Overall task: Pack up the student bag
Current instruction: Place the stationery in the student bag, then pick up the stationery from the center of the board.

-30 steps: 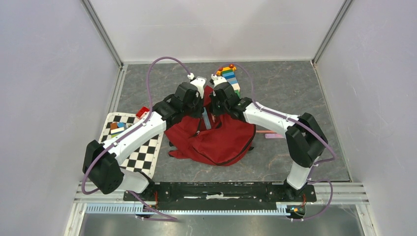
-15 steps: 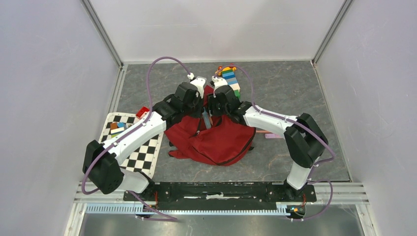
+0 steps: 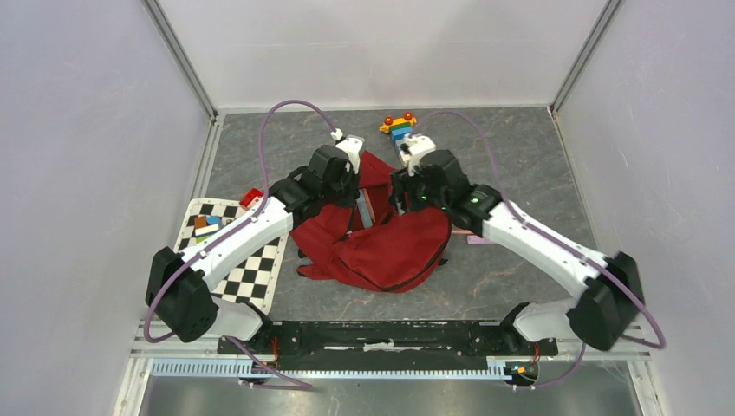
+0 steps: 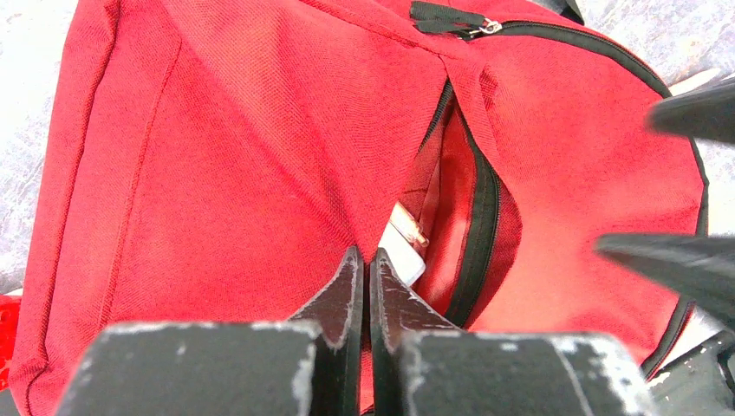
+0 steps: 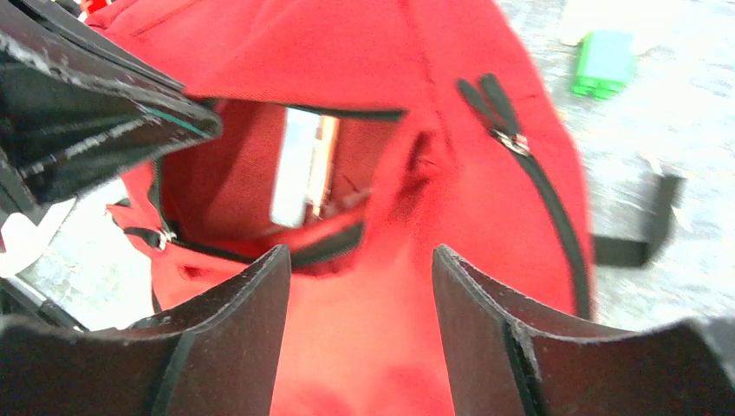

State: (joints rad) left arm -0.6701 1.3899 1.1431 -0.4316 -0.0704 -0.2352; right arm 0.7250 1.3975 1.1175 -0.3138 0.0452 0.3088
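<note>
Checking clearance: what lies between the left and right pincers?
The open mouth of the student bag, a pale flat item inside; seen in the top and right wrist views.

- Left arm [image 3: 238, 238] and right arm [image 3: 537, 247]: white link shells and bulky black joint housings, both bolted onto a black base rail [image 3: 386, 336].
- A thin purple cable [image 3: 286, 108] runs up from the rail along each arm.
- Left gripper [image 4: 365, 257]: black wedge fingers [image 4: 340, 299] with scuffed pale edges.

This is a robotics lab test cell. Plain pale wall panels [image 3: 87, 173] set in aluminium corner posts [image 3: 179, 56] box in a grey marbled bench [image 3: 520, 156]. A white-and-black left robot arm [image 3: 247, 232] and a matching right robot arm [image 3: 542, 247], trailing purple cables [image 3: 290, 106], are bolted to a black base plate [image 3: 381, 336] beside a ribbed aluminium rail [image 3: 347, 368].
</note>
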